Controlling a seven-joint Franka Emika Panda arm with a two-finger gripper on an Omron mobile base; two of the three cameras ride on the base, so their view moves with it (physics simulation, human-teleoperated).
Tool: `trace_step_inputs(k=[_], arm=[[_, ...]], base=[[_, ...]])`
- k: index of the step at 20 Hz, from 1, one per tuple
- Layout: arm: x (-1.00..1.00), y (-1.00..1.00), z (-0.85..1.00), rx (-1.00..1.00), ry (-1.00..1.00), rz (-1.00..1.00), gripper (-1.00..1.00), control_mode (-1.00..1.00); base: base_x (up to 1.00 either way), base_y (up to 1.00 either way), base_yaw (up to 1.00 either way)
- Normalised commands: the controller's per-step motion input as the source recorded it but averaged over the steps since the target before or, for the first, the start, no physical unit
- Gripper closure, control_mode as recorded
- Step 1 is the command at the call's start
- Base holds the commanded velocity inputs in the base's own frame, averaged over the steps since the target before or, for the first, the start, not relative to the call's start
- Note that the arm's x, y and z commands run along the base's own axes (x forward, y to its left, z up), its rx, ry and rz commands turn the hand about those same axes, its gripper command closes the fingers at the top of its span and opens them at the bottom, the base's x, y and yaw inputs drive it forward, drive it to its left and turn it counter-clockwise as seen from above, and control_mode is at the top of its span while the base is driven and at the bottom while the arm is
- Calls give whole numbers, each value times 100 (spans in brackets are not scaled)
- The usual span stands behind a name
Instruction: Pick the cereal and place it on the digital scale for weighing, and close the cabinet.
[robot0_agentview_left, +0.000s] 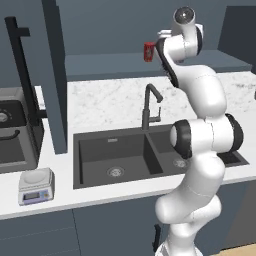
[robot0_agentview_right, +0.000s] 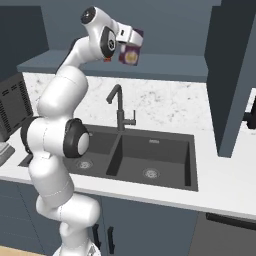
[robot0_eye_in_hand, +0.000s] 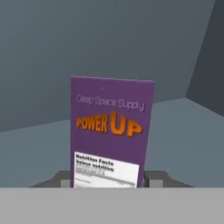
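The purple cereal box (robot0_eye_in_hand: 111, 131), with orange lettering and a pale label panel, stands between my fingertips (robot0_eye_in_hand: 155, 178), which press on its two lower sides. In the right base view my gripper (robot0_agentview_right: 134, 42) holds the cereal (robot0_agentview_right: 131, 54) tilted, just above the open cabinet's shelf (robot0_agentview_right: 165, 67). The arm covers the hand in the left base view. The light grey digital scale (robot0_agentview_left: 36, 186) sits on the counter's front left. The cabinet door (robot0_agentview_left: 54, 75) stands open, edge-on, with its black bar handle (robot0_agentview_left: 22, 75) to its left; it also appears as the cabinet door (robot0_agentview_right: 230, 75).
A small red can (robot0_agentview_left: 148, 51) stands on the shelf beside my hand. A dark double sink (robot0_agentview_left: 115, 155) with a black faucet (robot0_agentview_left: 150, 105) lies below. A larger dark appliance (robot0_agentview_left: 15, 130) sits behind the scale on the white counter (robot0_agentview_left: 100, 100).
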Motion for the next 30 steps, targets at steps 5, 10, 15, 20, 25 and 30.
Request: trace_step_inputs(k=[5,10,15,20,25,30], arm=[[-8,-8,-9,0,-7,0,100,-100],[-98,21,0,0,-31,0,100,-100],[-100,15,0,10,-37,0,100,-100],[-100,28,28,12,-10,10,100,-100],[-100,6,36,1,5,35,100,-100],[-100,0,10,-3,12,56,100,-100]], base=[[0,0,0],[0,0,0],[0,0,0],[0,0,0],[0,0,0],[0,0,0]])
